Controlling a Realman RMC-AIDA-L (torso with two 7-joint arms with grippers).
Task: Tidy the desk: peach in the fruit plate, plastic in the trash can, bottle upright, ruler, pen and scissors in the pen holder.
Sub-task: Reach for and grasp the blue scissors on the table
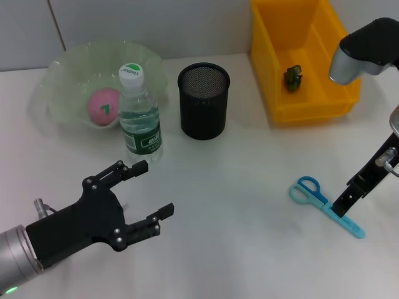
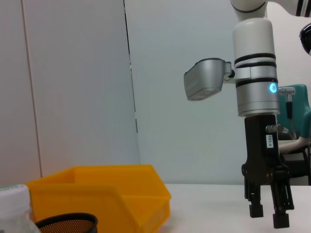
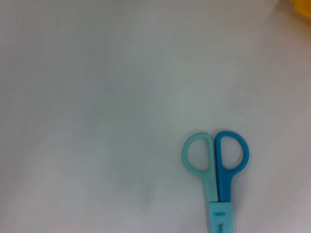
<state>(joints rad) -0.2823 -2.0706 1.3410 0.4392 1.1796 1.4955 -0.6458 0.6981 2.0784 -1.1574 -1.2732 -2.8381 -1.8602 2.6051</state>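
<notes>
Blue scissors (image 1: 325, 205) in a light-blue sheath lie flat on the white table at the right; they also show in the right wrist view (image 3: 216, 175). My right gripper (image 1: 341, 210) points straight down onto their blade end, and in the left wrist view (image 2: 268, 216) its fingers stand a little apart. My left gripper (image 1: 154, 188) hangs open and empty at the front left. The bottle (image 1: 139, 112) stands upright. The pink peach (image 1: 103, 104) lies in the green fruit plate (image 1: 62, 81). The black mesh pen holder (image 1: 204, 99) stands mid-table. No ruler or pen is in view.
A yellow bin (image 1: 312, 106) stands at the back right with a small green crumpled item (image 1: 292, 78) in it. The bin (image 2: 112, 194), the pen holder's rim (image 2: 68, 224) and the bottle cap (image 2: 13, 204) show in the left wrist view.
</notes>
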